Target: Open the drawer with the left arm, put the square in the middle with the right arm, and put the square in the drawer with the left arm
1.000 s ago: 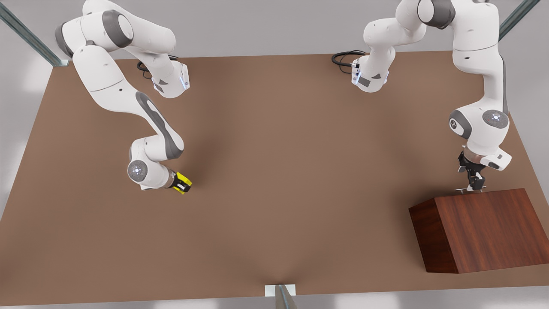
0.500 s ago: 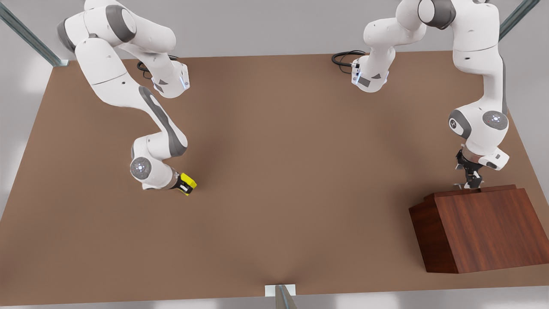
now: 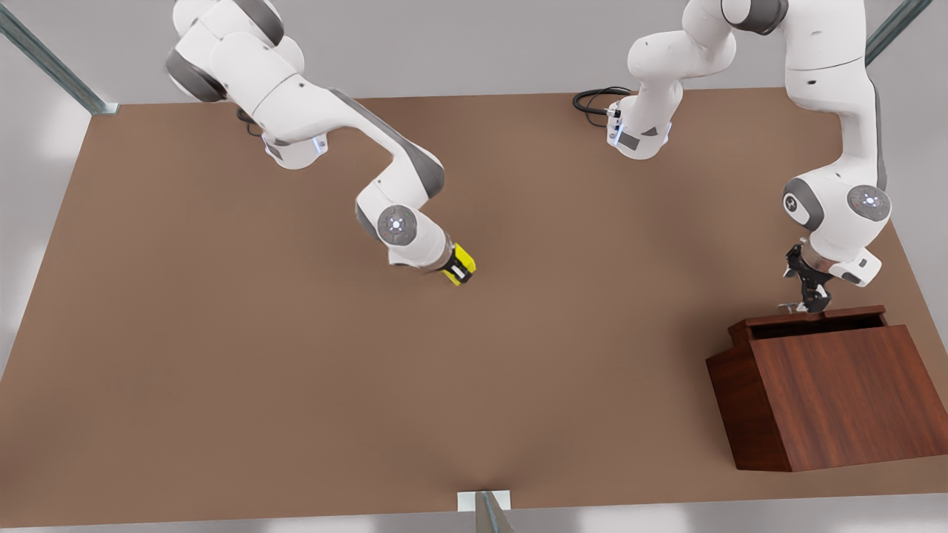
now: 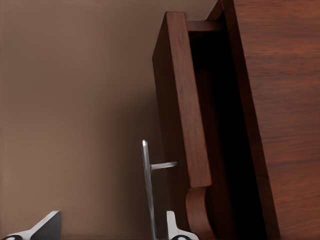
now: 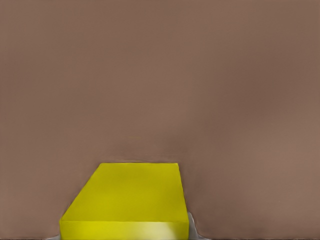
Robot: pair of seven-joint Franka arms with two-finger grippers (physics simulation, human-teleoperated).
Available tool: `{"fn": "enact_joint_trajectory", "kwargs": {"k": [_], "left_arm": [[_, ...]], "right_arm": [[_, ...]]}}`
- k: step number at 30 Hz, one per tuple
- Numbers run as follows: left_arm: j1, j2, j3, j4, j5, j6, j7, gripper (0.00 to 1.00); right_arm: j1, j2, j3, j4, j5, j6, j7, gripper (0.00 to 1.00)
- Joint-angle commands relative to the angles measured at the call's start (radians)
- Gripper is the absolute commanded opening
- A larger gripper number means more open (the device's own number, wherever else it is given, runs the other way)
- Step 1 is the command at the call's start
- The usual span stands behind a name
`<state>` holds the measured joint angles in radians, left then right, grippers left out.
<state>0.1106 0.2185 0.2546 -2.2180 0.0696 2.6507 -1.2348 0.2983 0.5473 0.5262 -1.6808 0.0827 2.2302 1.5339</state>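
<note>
Right gripper [image 3: 461,268] clamps square [image 3: 463,261] above mid-table [image 3: 474,385]. Square [image 5: 127,200] likely light, rigid, smooth; flat opposite faces best hold. Left gripper [image 3: 809,302] at handle [image 4: 146,185], fingers [image 4: 174,227] straddling bar; grip state unclear. Drawer [image 3: 815,323] partly out.

Two white jointed arms with smooth rounded shells and dark grey covers at the joints. Round grey end caps near each wrist, each with a small glowing white dot. Black two-finger grippers, pale silvery fingertips [image 4: 47,226]. Black cable [image 3: 592,100] looped beside one white base, small blue lights on both bases.
</note>
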Motion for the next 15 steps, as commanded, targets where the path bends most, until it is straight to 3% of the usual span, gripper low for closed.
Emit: {"fn": "enact_joint_trajectory", "kwargs": {"k": [1,5,8,15], "left_arm": [[0.000,-0.001,0.000,0.000,0.001,-0.001,0.000,1.00],[0.000,-0.016,0.000,-0.006,0.001,-0.031,0.000,1.00],[0.000,-0.028,0.000,-0.006,0.001,-0.060,0.000,1.00],[0.000,-0.039,0.000,-0.008,0.001,-0.109,-0.002,1.00]], "right_arm": [[0.007,0.009,0.000,0.015,-0.001,-0.001,0.008,0.73],[0.220,0.161,-0.009,0.199,-0.133,-0.007,0.252,0.73],[0.403,0.221,-0.097,0.296,-0.161,-0.006,0.390,0.73],[0.570,0.419,-0.149,0.526,-0.267,0.039,0.655,0.73]]}}
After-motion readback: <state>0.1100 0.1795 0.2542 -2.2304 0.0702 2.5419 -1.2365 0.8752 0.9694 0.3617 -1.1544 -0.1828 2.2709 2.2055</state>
